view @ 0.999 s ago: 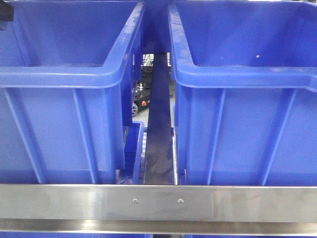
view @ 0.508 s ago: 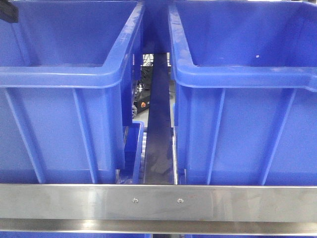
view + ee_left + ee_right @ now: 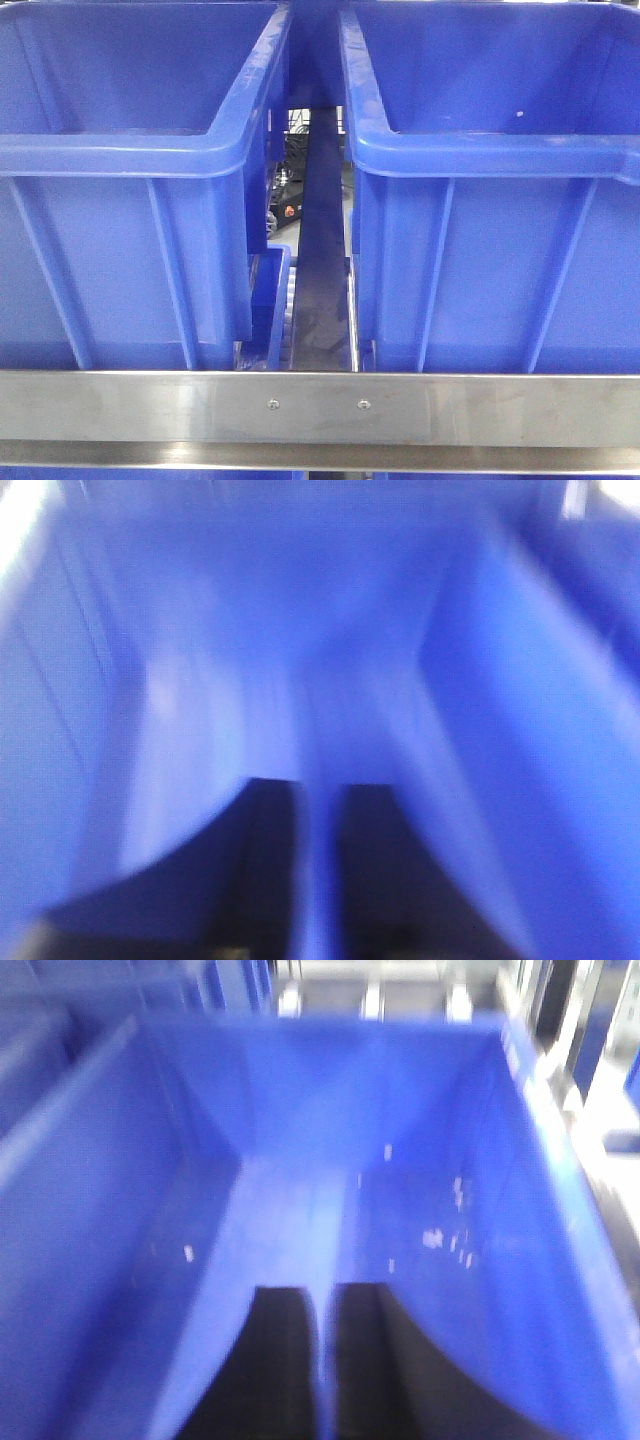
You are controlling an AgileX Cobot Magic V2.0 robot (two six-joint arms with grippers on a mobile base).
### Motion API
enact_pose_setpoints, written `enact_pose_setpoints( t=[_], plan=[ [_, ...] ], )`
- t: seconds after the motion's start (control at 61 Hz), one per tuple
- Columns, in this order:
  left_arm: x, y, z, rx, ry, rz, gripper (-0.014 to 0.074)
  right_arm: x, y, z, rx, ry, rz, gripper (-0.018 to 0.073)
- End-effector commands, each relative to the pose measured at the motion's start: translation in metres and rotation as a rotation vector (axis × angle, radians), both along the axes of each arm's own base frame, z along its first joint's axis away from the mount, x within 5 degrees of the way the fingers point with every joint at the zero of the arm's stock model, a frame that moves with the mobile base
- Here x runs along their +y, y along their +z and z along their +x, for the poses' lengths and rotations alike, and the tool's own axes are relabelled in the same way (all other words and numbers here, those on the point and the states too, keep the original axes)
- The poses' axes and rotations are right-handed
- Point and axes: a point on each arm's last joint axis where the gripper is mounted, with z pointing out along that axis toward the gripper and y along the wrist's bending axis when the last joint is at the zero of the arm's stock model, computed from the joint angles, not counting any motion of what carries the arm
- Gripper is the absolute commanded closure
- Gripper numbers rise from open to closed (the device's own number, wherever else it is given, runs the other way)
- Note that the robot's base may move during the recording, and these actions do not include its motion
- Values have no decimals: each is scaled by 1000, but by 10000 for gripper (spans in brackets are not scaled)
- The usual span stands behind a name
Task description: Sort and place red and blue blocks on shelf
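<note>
A: Filling the front view: two large blue bins (image 3: pixel 130 200) side by side behind the shelf (image 3: pixel 150 408) rail.

B: And grippers?

A: Left gripper (image 3: pixel 318 880), right gripper (image 3: pixel 326 1370): blurred, over blue interiors, fingers narrowly parted, holding nothing. No blocks visible.

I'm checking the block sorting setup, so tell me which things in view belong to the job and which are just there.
For the job: shelf front rail; left gripper; right gripper. Red and blue blocks: none in view.
Just there: left blue bin; right blue bin; dark strip between them; small blue bin low in the gap.
</note>
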Motion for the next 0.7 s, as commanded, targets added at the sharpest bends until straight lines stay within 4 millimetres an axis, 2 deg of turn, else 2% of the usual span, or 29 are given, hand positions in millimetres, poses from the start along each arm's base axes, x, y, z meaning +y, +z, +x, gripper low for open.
enact_pose_setpoints(
  t=[0.0,0.197,0.311,0.442,0.688],
  plan=[
    [6,32,-9,-177,41,-44,470,-2,29,-10,-171,-4,5,498],
    [11,47,-29,-243,36,-66,471,-4,37,-26,-207,-4,9,503],
    [13,47,-38,-257,34,-70,471,-5,39,-35,-224,-4,11,503],
    [19,32,-51,-243,46,-55,471,-5,34,-43,-233,-5,12,503],
    [43,-5,-83,-233,157,-47,471,-7,7,-62,-249,-4,14,503]
  ],
)
